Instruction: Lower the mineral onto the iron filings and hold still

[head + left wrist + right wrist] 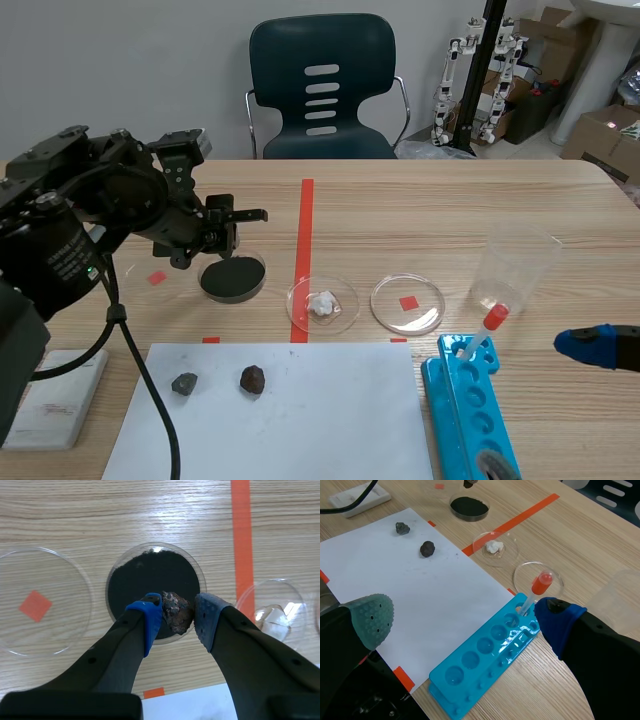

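My left gripper (pixel 177 617) is shut on a brownish, rough mineral (pixel 176 611) pinched between its blue pads. Just under and ahead of it lies a clear round dish of black iron filings (pixel 150 575); the mineral sits over the dish's near rim. I cannot tell whether it touches the filings. In the scene view the left gripper (pixel 222 243) hangs just above the filings dish (pixel 232 278), left of the red tape line. My right gripper (pixel 465 620) stands open over the blue rack, holding nothing; its blue fingertip (pixel 590 345) shows at the scene's right edge.
A white sheet (pixel 300 420) carries a grey stone (pixel 184 383) and a dark brown stone (pixel 252 379). To the right are a dish with a white lump (pixel 323 304), an empty dish (pixel 407 303), a clear cup (pixel 515 270) and a blue rack (pixel 470 410) with a red-capped tube (pixel 490 325).
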Robot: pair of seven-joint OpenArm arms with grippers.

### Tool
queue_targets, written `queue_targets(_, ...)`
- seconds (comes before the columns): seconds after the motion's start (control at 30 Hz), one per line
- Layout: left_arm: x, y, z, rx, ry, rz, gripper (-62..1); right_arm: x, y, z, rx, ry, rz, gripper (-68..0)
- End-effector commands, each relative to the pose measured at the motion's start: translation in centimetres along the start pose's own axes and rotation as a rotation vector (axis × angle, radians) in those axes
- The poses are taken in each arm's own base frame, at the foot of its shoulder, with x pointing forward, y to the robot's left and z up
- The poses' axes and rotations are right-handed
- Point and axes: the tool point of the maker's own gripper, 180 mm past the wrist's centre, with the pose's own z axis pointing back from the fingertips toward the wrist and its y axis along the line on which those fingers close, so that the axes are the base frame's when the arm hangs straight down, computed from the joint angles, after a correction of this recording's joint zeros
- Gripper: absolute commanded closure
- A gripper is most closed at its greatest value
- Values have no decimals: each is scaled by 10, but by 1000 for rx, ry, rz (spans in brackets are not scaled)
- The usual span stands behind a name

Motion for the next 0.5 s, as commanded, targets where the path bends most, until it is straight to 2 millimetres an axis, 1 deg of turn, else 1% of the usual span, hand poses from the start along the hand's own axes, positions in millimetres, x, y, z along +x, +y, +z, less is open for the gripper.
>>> queue_targets(0.0, 15, -2, 2, 9, -33, -13, -149, 6, -1, -1, -4, -24, -1, -587)
queue_targets(0.17, 14, 0, -9, 45, -4, -10, -149, 6, -1, -1, -4, -24, -1, -587)
queue_targets(0.47, 10, 1, -25, 57, 35, 0, -149, 6, -1, -1, -4, -24, -1, -587)
